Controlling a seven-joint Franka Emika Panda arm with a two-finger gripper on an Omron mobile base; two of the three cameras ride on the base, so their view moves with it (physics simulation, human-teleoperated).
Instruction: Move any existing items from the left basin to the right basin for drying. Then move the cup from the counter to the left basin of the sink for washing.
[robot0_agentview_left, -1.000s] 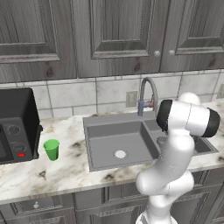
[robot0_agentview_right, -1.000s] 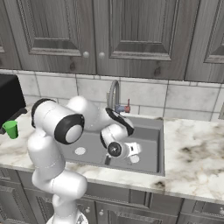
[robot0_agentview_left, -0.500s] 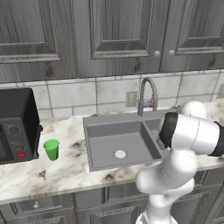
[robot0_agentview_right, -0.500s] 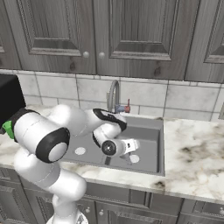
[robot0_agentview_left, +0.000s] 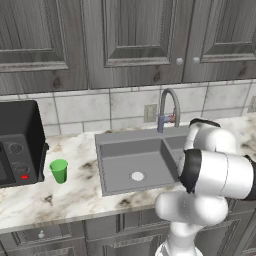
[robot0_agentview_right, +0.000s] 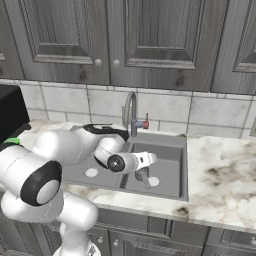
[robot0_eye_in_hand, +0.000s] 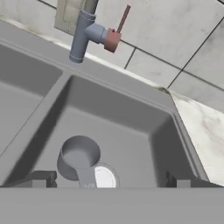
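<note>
Grey metal cup (robot0_eye_in_hand: 78, 156) sits on the floor of the right basin (robot0_eye_in_hand: 127, 127), upright, mouth up, right beside the pale drain (robot0_eye_in_hand: 105, 177). Its thin handle points toward the hand cam, over the drain edge. Hand (robot0_eye_in_hand: 109, 180) is spread wide w/ nothing between the fingertips (robot0_eye_in_hand: 41, 178); cup lies just ahead of them, a bit toward the left tip, apart from both. Right base cam agrees: hand (robot0_agentview_right: 148, 161) hangs above the right basin, metal cup (robot0_agentview_right: 142, 175) below it on the basin floor. So step one reads as done, imo.

Now the relation that matters: green cup (robot0_agentview_left: 59, 170) stands upright on the surface (robot0_agentview_left: 60, 195), next to the dark microwave (robot0_agentview_left: 17, 142), well off to the left of the sink (robot0_agentview_left: 142, 160). Left basin (robot0_agentview_left: 135, 167) lies between hand and green cup. Only a drain disc on the left basin's floor from this angle. Next move prob calls for a lift out of the right basin, then a long sweep left across the whole sink. Faucet (robot0_agentview_left: 167, 107) stands at the back near the divider, so the swing should pass in front of it. Green cup is upright, no handle, so a side approach looks fine from any direction.
</note>
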